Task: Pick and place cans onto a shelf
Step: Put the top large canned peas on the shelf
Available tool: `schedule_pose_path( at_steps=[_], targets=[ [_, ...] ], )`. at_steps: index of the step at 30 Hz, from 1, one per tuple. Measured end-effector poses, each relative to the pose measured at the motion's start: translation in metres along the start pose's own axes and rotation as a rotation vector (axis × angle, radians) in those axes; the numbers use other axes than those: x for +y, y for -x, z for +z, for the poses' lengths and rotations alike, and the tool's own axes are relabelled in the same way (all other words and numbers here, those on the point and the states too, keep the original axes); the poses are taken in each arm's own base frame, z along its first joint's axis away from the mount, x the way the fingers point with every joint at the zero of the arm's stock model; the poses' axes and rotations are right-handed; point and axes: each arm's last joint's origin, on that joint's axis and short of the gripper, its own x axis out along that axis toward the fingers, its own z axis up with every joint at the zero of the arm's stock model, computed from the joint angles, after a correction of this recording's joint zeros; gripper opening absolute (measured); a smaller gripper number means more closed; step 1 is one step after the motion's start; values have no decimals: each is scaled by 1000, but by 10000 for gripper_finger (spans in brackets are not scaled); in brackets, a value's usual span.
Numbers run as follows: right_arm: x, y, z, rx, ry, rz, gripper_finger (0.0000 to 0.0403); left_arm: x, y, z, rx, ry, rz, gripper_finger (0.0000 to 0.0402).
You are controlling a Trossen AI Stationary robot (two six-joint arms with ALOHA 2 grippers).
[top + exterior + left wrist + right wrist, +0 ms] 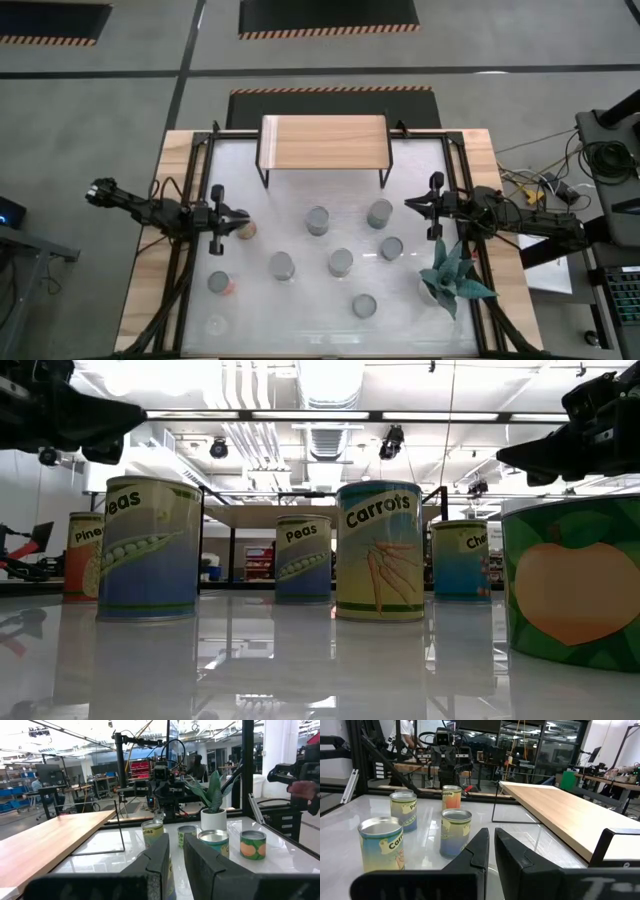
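Several cans with silver tops stand upright on the white table top; one of them is the middle can. In the low view their labels read Peas and Carrots. The light-wood shelf stands on thin black legs at the table's far side, with nothing on its board. My left gripper hangs shut at the left, level, just above an orange-labelled can. My right gripper hangs shut at the right, level, pointing toward the cans and close to one can.
A green plant in a white pot stands at the table's near right, close under my right arm. Black frame rails run along both table sides. Workshop benches and a person show beyond the table.
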Motion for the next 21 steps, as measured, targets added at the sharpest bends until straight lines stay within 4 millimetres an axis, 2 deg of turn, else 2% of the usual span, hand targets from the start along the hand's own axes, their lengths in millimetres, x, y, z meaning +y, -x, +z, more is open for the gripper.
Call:
schedule_pose_path(
  at_steps=[4,9,16,21],
  targets=[
    [-1,0,4,-38,94,-17,18,3,1,15,-145,123,17,39],
    [-2,1,15,-122,-162,-4,18,6,4,28,-288,298,16,39],
    [-7,3,54,-180,-273,16,18,8,7,37,-380,443,0,39],
    [-9,-8,83,-163,-255,43,18,10,10,43,-450,469,-3,39]
  ],
)
